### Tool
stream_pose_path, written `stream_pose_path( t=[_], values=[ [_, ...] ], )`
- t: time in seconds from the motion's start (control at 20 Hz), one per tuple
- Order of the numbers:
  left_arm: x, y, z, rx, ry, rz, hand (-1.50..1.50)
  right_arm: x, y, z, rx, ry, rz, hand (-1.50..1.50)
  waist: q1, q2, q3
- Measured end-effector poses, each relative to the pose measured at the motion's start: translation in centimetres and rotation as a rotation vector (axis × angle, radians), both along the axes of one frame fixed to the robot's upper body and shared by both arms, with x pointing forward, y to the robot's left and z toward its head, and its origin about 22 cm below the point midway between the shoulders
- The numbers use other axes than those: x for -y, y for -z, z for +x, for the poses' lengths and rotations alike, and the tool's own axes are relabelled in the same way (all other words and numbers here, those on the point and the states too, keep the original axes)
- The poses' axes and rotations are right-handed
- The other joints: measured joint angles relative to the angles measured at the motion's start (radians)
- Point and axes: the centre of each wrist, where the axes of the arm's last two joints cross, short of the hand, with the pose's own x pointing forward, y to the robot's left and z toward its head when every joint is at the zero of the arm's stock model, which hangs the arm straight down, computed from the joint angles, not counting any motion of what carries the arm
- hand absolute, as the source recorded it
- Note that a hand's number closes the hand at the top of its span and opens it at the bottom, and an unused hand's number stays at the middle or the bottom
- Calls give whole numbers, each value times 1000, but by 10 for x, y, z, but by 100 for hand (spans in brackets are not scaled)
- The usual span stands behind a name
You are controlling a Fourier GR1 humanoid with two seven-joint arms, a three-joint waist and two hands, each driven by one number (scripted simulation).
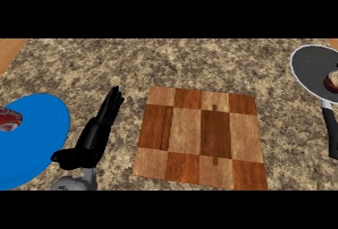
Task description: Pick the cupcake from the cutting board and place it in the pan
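The wooden cutting board (201, 136) lies in the middle of the counter with nothing on it. At the right edge stands the dark pan (309, 62), its black handle (329, 130) pointing toward me. The cupcake (330, 82), brown with a pale top, sits inside the pan and is partly cut off by the view's edge. My left hand (92, 141) rests open to the left of the board, fingers straight and pointing up and away. My right hand does not show.
A blue plate (33, 138) lies at the left edge, carrying a red and white item (8, 120) that is half out of view. Speckled granite counter (165, 62) stretches behind the board.
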Motion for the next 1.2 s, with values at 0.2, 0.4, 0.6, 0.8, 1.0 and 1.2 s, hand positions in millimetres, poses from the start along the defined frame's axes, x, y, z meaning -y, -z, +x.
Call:
stream_pose_path(
  t=[0.2,0.4,0.6,0.8,1.0,1.2],
  values=[
    [-3,5,-2,-12,-17,1,0,10,7,-11,110,-44,63,-150,-19,-10,-3],
    [0,5,-4,-19,-32,1,0,14,22,-21,197,-129,129,-150,-32,-18,-5],
    [-3,7,-1,-22,-43,5,0,22,43,-39,230,-237,156,-150,-44,-23,-6],
    [-6,9,-3,-30,-54,5,0,16,61,-46,249,-305,158,-150,-51,-28,-8],
    [-6,6,-4,-36,-60,5,0,11,73,-55,227,-340,132,-150,-57,-31,-9],
    [-8,7,-8,-38,-68,5,0,2,84,-64,218,-356,122,-150,-62,-34,-10]
  ],
)
